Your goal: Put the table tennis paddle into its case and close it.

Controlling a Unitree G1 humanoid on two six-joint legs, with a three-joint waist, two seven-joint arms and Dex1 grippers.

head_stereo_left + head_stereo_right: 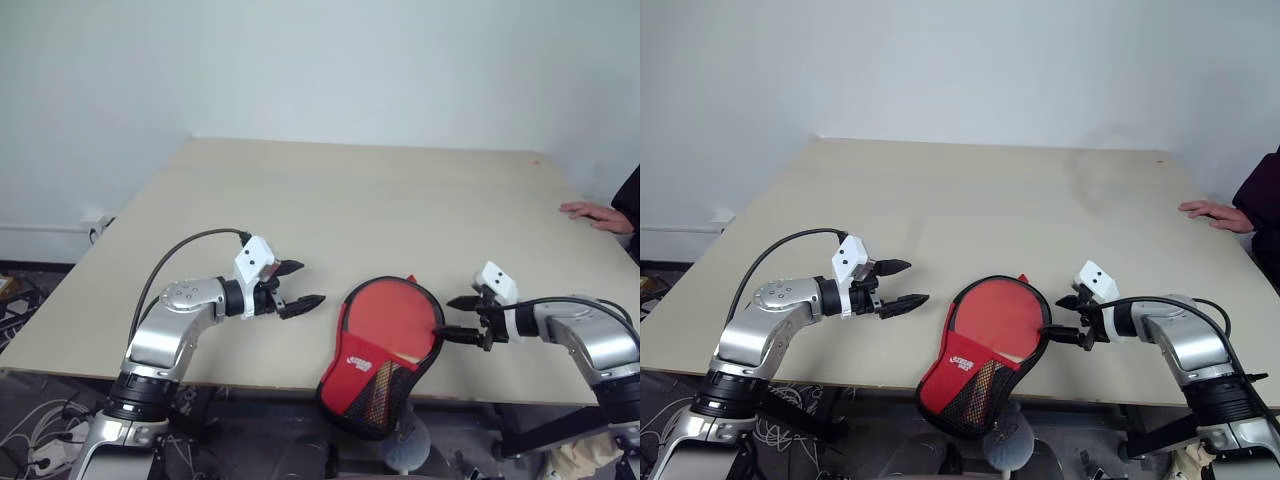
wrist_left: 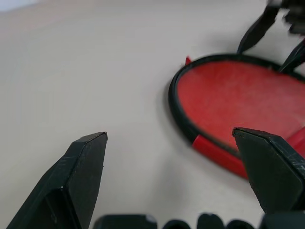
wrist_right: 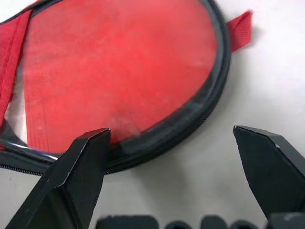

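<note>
Right now the case (image 1: 375, 365) lies at the near edge of the pale wooden surface (image 1: 360, 200), its narrow mesh end hanging over the edge toward the robot. It is unzipped, and the table tennis paddle (image 1: 395, 315) sits inside it, the round red face showing within the black rim; a strip of the light wooden handle shows beside the folded-back red flap with the white logo. A small red pull tab (image 3: 239, 29) sticks out from the far end of the rim.

Both claws are spread wide and hold nothing. The left claw (image 1: 300, 285) hovers above the surface well to the left of the case, pointing toward it. The right claw (image 1: 462, 318) is just beside the case's right rim, its lower finger right at the black edge; I cannot tell whether it touches.

At the far right edge of the surface a person's hand (image 1: 592, 213) rests flat, a dark sleeve behind it.
</note>
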